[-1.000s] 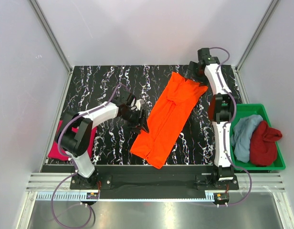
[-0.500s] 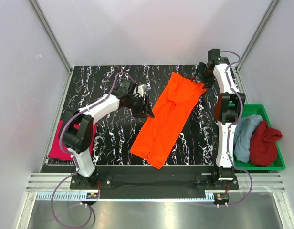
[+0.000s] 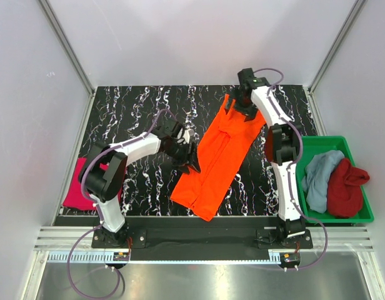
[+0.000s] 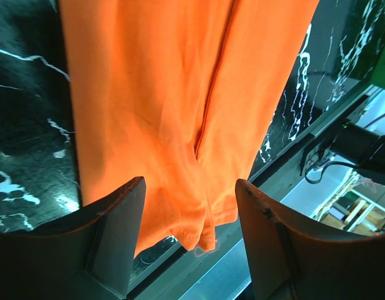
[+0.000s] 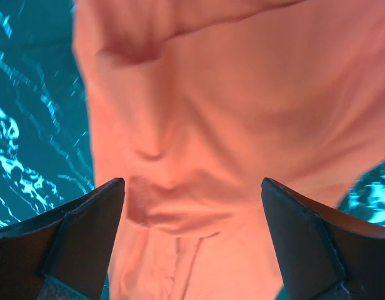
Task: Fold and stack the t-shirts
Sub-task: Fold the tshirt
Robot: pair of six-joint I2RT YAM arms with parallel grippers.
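Your right gripper (image 3: 238, 107) has swung inward over the far end of the orange t-shirt (image 3: 220, 156), which lies diagonally on the table (image 3: 136, 106), while your left gripper (image 3: 191, 164) hangs at its near-left edge, both spread wide and empty.

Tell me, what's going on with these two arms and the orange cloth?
Two robot arms are working on an orange t-shirt, which lies on the black table as a long, narrow folded strip. The left fingers hang open over its left edge; the right fingers hang open over its far end. Neither grips the cloth. A pink t-shirt lies at the table's left edge. A light blue t-shirt and a dark red t-shirt sit crumpled in a green tray.
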